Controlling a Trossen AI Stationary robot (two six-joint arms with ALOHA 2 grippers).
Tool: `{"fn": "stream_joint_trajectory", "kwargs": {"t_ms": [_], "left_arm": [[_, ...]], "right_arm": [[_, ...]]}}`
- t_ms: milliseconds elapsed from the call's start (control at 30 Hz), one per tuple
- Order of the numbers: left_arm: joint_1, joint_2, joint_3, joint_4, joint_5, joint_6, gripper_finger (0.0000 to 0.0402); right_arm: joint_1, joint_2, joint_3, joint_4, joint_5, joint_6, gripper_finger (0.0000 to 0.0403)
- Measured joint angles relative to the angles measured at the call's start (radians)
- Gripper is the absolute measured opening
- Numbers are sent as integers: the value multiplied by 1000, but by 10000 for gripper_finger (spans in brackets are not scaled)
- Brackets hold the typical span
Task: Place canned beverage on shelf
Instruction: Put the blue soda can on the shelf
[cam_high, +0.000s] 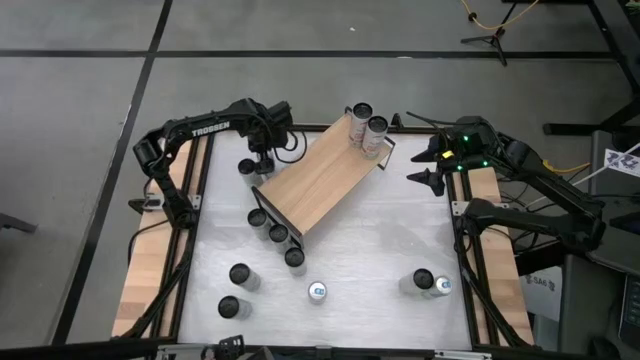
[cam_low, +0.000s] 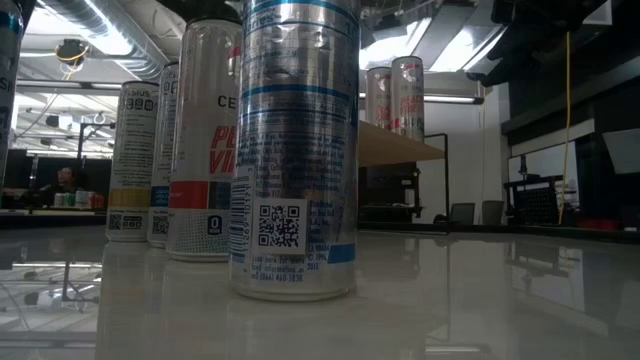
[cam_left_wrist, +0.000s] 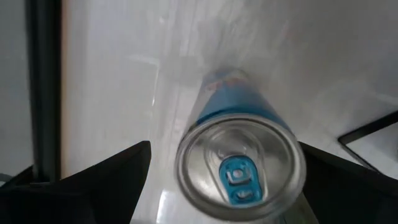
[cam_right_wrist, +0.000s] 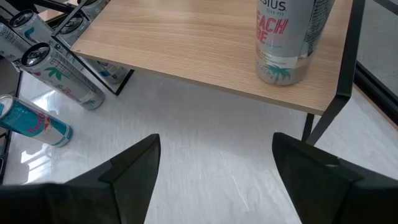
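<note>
Shelf bearing two cans; left gripper spread wide around a table can; right gripper half-open, empty.

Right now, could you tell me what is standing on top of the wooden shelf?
Two cans stand upright together at one end of the shelf; the rest of its board is bare. Whatever lies beneath the board is hidden from above.

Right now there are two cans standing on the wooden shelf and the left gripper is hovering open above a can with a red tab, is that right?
Nearly. The tab is blue, not red, as the left wrist view shows: the can sits between the open fingers of the left gripper. Two cans do stand on the shelf.
</note>
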Motion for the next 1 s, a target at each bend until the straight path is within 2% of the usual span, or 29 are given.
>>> {"fn": "stream_joint_trajectory", "kwargs": {"t_ms": [367, 1000], "left_arm": [[-1, 0, -32, 31, -6, 0, 346], [-1, 0, -32, 67, -5, -47, 241]], "right_arm": [[0, 0, 0, 0, 0, 0, 305], [0, 0, 0, 0, 0, 0, 305]]}}
